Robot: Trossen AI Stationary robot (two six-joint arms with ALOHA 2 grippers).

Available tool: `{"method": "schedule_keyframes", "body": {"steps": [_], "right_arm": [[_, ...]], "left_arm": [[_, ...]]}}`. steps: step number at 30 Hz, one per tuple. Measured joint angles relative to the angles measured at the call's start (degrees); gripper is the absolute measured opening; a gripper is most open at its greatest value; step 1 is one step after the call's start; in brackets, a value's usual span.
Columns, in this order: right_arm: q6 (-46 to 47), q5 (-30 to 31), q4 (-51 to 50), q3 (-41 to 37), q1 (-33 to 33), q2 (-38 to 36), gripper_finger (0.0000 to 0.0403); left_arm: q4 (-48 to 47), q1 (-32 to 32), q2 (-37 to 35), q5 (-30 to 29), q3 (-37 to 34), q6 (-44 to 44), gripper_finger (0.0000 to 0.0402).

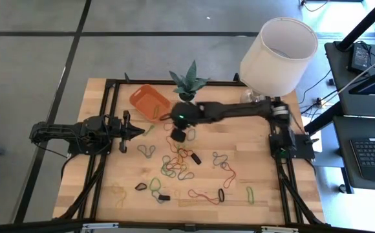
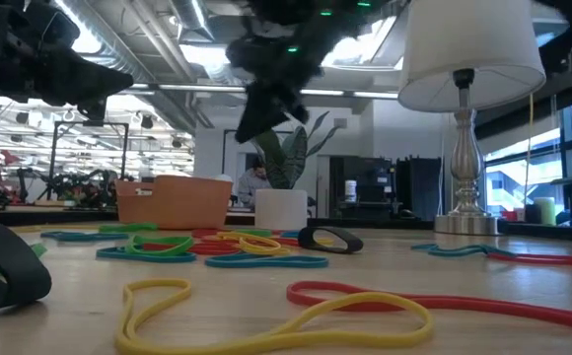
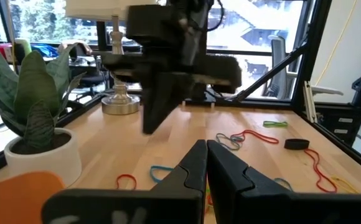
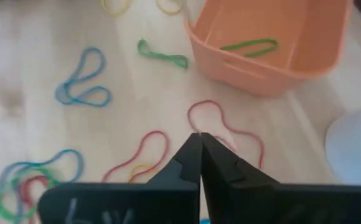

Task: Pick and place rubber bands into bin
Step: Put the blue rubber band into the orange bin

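Observation:
Rubber bands (image 1: pixel 174 163) in mixed colours lie loose over the middle and near part of the wooden table, and show close up in the low view (image 2: pixel 207 247). The orange bin (image 1: pixel 150 101) stands at the far left beside the plant; a green band (image 4: pixel 249 45) lies inside it. My right gripper (image 1: pixel 176 133) hangs shut above the table just near-right of the bin (image 4: pixel 255 68), over a red band (image 4: pixel 227 124); no band shows between its fingers (image 4: pixel 200 138). My left gripper (image 1: pixel 138 131) waits shut at the left, raised off the table (image 3: pixel 205 149).
A potted plant in a white pot (image 1: pixel 189 87) stands right of the bin. A lamp with a white shade (image 1: pixel 278 48) stands at the far right corner. Black frame rails (image 1: pixel 110 123) edge the table. Bare wood lies around the near left corner.

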Motion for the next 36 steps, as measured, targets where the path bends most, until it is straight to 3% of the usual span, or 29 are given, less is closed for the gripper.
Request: {"method": "schedule_keyframes", "body": {"steps": [7, 17, 28, 36], "right_arm": [[5.8, 0.1, 17.5, -26.5, 1.8, -18.3, 0.0007], [6.8, 0.1, 22.5, -48.8, 1.8, -41.6, 0.0009], [-1.7, -2.9, 24.0, -62.0, 1.8, -59.0, 0.0009], [-6.4, -2.9, 22.6, -64.0, 1.8, -61.9, 0.0009]], "left_arm": [[0.5, 0.0, 0.0, -3.2, 0.0, -0.2, 0.0006], [6.4, 0.0, 0.0, -8.2, 0.0, -8.7, 0.0006], [20.5, 0.0, 0.0, -9.0, 0.0, -10.6, 0.0006], [24.8, 0.0, 0.0, -10.1, 0.0, -11.6, 0.0006]]}}
